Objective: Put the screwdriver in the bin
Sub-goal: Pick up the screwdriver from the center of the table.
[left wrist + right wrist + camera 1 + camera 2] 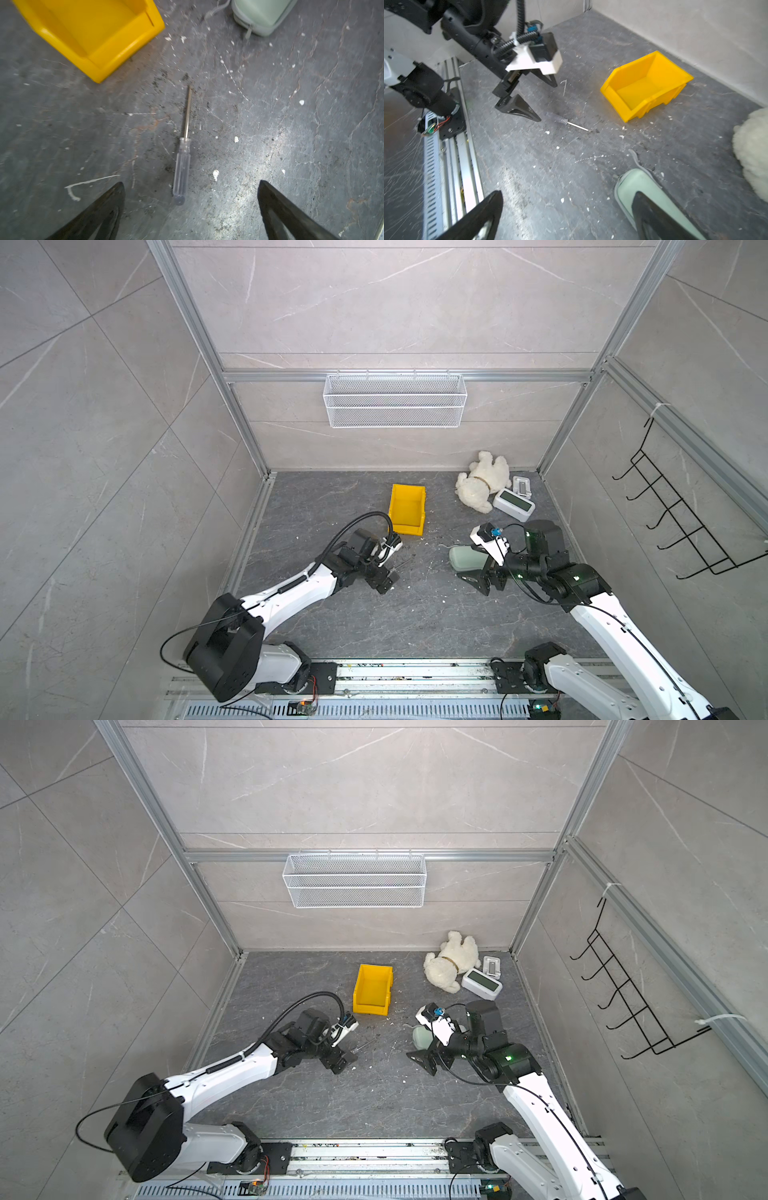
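The screwdriver (181, 172), with a clear handle and a thin metal shaft, lies flat on the dark floor in front of the yellow bin (124, 52). Its tip points toward the bin. My left gripper (191, 182) is open. It hovers low just behind the handle's end, touching nothing. In both top views the screwdriver (402, 562) (365, 1046) shows faintly beside the left gripper (384, 578) (338, 1060), with the empty bin (407, 529) (371, 1009) a little beyond. My right gripper (568, 192) (478, 580) is open and empty, one finger above a pale green pouch (625, 187).
A white plush dog (484, 481) and a small white clock (513, 504) lie at the back right. A white wire basket (395, 400) hangs on the back wall and a black hook rack (673, 514) on the right wall. White crumbs speckle the floor.
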### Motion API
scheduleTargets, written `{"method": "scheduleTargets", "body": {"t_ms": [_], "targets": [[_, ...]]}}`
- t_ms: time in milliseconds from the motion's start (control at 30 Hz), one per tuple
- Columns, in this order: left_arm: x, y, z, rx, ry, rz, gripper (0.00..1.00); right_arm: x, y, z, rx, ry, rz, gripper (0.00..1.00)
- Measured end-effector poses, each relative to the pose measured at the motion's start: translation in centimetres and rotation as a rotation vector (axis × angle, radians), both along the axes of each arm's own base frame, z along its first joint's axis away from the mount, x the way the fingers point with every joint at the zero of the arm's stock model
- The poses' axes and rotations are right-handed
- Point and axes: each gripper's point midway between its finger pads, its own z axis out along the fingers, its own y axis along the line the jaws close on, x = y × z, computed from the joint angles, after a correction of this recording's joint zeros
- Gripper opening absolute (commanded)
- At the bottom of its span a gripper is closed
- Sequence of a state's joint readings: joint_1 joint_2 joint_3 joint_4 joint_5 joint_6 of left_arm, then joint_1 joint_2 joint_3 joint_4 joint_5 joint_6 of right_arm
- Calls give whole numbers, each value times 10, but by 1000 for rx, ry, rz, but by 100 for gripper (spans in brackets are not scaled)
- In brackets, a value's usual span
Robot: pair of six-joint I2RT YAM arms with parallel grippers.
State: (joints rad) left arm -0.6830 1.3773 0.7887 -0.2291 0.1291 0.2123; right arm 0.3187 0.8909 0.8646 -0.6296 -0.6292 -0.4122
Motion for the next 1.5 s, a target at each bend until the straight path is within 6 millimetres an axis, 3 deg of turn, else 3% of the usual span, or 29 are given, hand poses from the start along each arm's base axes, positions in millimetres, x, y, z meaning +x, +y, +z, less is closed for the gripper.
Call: {"method": "scheduleTargets", "body": {"t_ms": [200, 467, 733, 833, 1267, 1400, 1500], "targets": [[0, 5, -31, 93, 63, 2, 90, -13, 1, -8, -37, 33, 45, 99], [20, 5, -37, 228, 120, 25, 87, -15, 3, -9, -43, 34, 58, 99], [18, 12, -67, 383, 256, 21, 77, -16, 3, -10, -44, 34, 62, 99], [12, 12, -75, 414, 290, 7, 66, -16, 4, -10, -44, 33, 63, 99], [8, 12, -75, 434, 299, 5, 10, -16, 4, -9, -44, 30, 64, 99], [9, 13, -75, 436, 297, 10, 1, -16, 3, -9, -45, 27, 62, 99], [9, 12, -74, 436, 296, 11, 0, -17, 2, -8, -53, 21, 58, 99]]}}
